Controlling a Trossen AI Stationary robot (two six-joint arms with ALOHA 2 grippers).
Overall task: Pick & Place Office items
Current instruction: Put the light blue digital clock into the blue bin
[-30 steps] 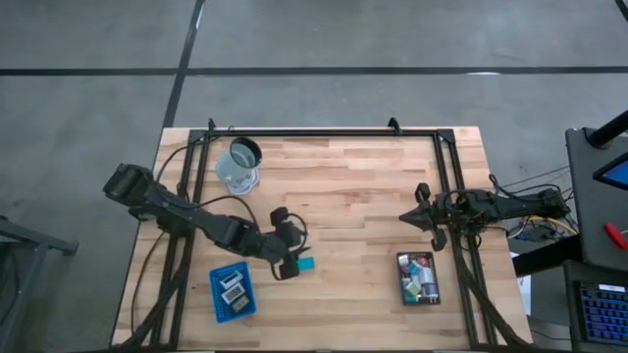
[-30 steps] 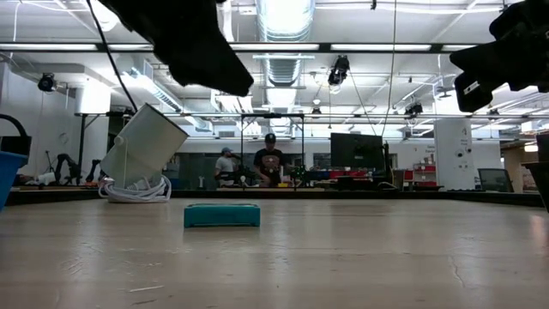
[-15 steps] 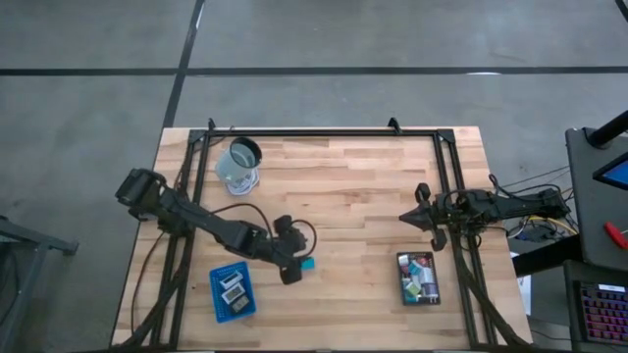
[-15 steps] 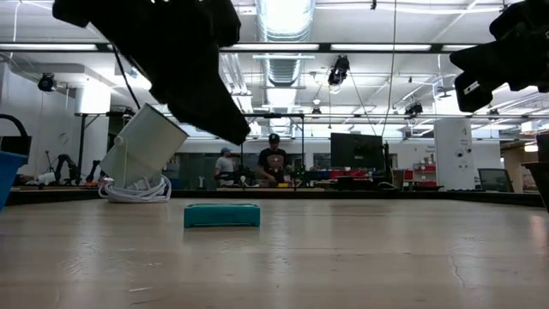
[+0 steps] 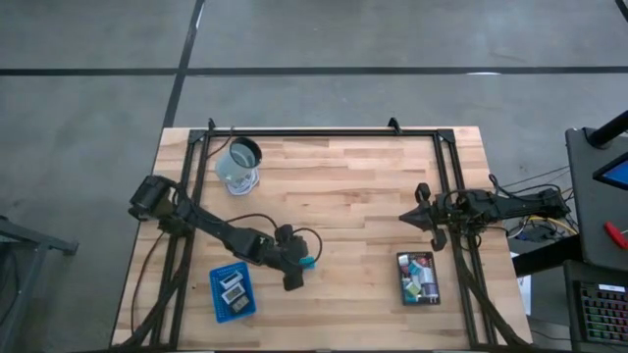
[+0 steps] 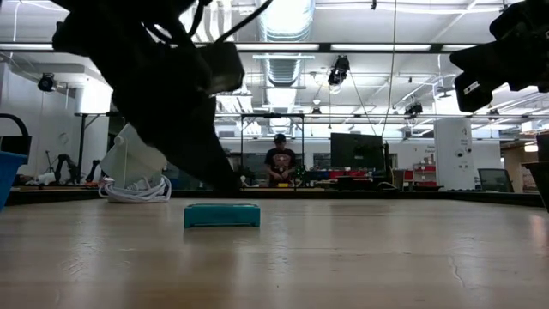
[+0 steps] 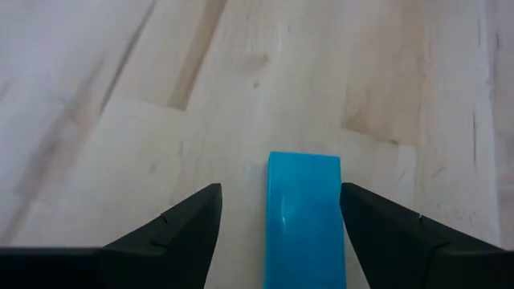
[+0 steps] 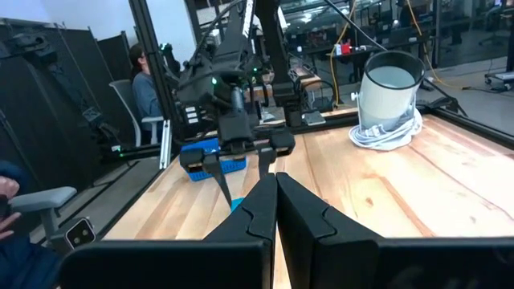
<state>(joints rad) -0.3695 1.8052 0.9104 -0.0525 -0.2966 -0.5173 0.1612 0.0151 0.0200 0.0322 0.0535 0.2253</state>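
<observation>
Teal block (image 7: 303, 217) lies between the left gripper's (image 7: 279, 221) spread fingers (untouched yet); closing off-centre could skid it away. Right gripper (image 8: 275, 210) waits shut.

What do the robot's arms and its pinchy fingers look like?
Both arms are dark, thin and jointed, with black cables looping along them. The left gripper has two flat black fingers with slanted tips. The right gripper has matching black wedge-shaped fingers.

No lettering or number can be read anywhere (the label-like faces in the trays are too small).
</observation>
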